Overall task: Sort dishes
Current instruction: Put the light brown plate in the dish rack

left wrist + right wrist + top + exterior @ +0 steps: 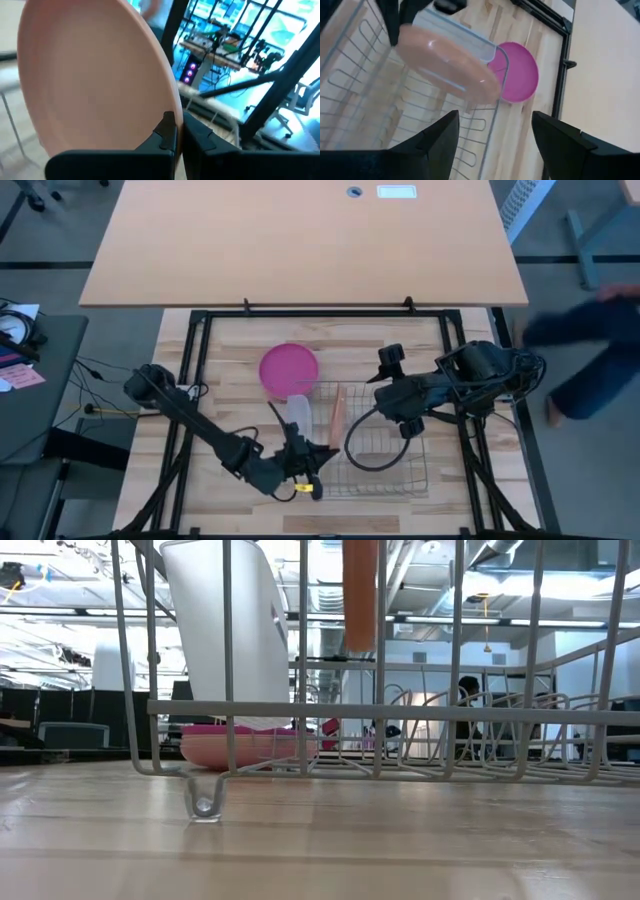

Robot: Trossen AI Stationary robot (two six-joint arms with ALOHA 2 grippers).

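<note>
Your left gripper [179, 131] is clamped tight on the rim of the round pale pink plastic plate [95, 80], holding it on edge over the silver wire rack [385, 450]. Your right gripper [492, 137] hangs above that rack with fingers spread wide, gripping nothing. A round magenta plastic plate [289, 369] lies flat on the table just beside the rack.

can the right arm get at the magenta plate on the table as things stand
Probably yes. The right gripper is open and empty over the wire rack, and the magenta plate lies flat just outside the rack's corner with nothing on top. The left gripper, holding a pale pink plate, works nearby.
</note>
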